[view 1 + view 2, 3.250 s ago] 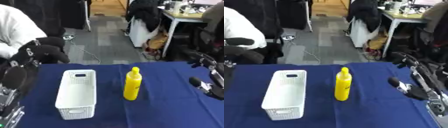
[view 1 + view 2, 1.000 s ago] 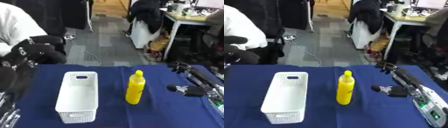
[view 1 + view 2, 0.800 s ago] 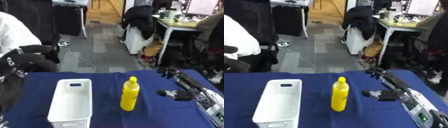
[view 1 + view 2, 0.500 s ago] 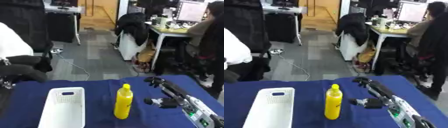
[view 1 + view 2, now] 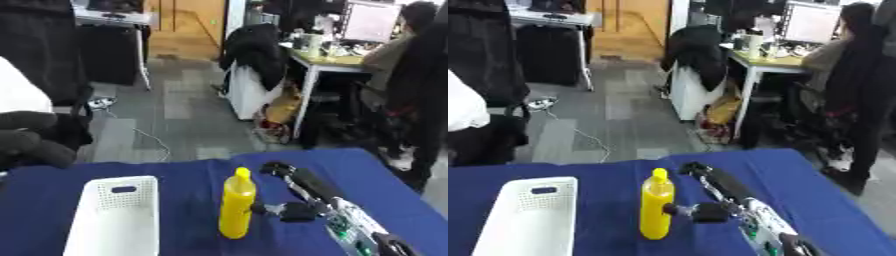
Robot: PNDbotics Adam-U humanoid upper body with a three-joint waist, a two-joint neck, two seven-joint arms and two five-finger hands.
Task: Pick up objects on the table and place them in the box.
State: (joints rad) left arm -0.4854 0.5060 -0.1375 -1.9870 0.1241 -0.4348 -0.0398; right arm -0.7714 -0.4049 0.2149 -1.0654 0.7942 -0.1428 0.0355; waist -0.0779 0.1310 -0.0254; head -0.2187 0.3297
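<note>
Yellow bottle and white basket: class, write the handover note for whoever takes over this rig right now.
Right hand: open beside the yellow squeeze bottle, thumb at the bottle's side, fingers stretched out behind it, not closed round it.
Left hand: partly in view at the left edge.
The bottle stands upright on the blue tablecloth, to the right of the white basket.
Done: nothing is in the basket that the views show.
Left: grasp the bottle, lift it and set it in the basket.

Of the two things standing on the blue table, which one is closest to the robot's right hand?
The yellow bottle. It stands upright right beside the right hand; the white basket is farther to the left.
</note>
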